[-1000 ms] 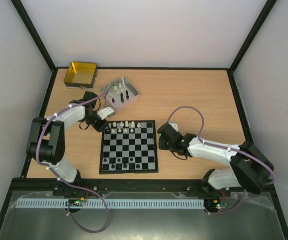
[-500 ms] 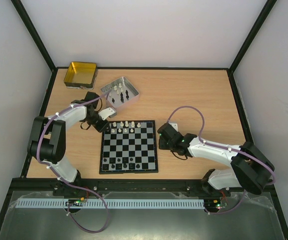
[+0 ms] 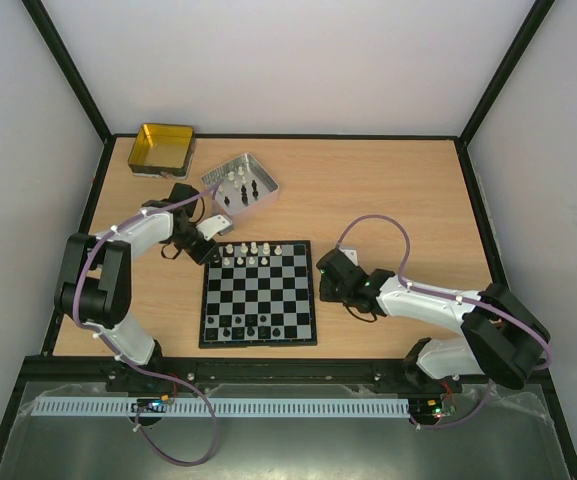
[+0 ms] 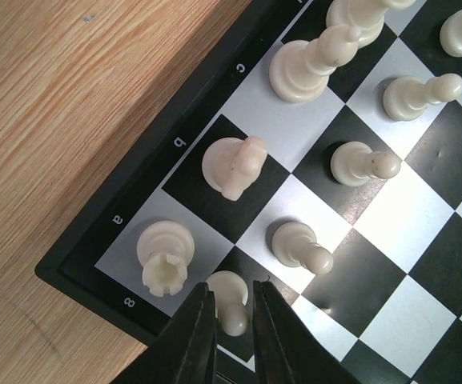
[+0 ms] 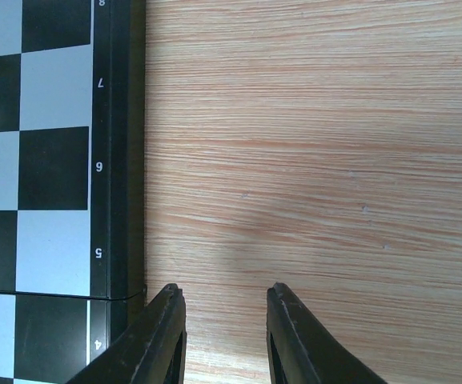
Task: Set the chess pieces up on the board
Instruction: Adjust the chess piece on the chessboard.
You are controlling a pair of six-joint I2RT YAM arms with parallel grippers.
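Observation:
The board (image 3: 260,290) lies mid-table, with white chess pieces (image 3: 253,250) on its far rows and black ones (image 3: 240,326) near the front. My left gripper (image 3: 216,245) is at the far left corner of the board (image 4: 423,216). Its jaws (image 4: 232,286) stand narrow round a white pawn (image 4: 229,300) that stands on a dark square beside the white rook (image 4: 163,252). A white knight (image 4: 232,164) and more white pawns stand nearby. My right gripper (image 3: 321,288) hovers over bare wood by the board's right edge (image 5: 118,160), open and empty (image 5: 224,292).
A silver-grey tray (image 3: 218,172) with a few black and white pieces stands at the back, just beyond the left gripper. A gold-yellow tin (image 3: 163,148) sits in the back left corner. Black frame rails bound the table.
The left gripper has stayed at the board's corner. The right gripper has shifted slightly toward the near edge along the board's side.

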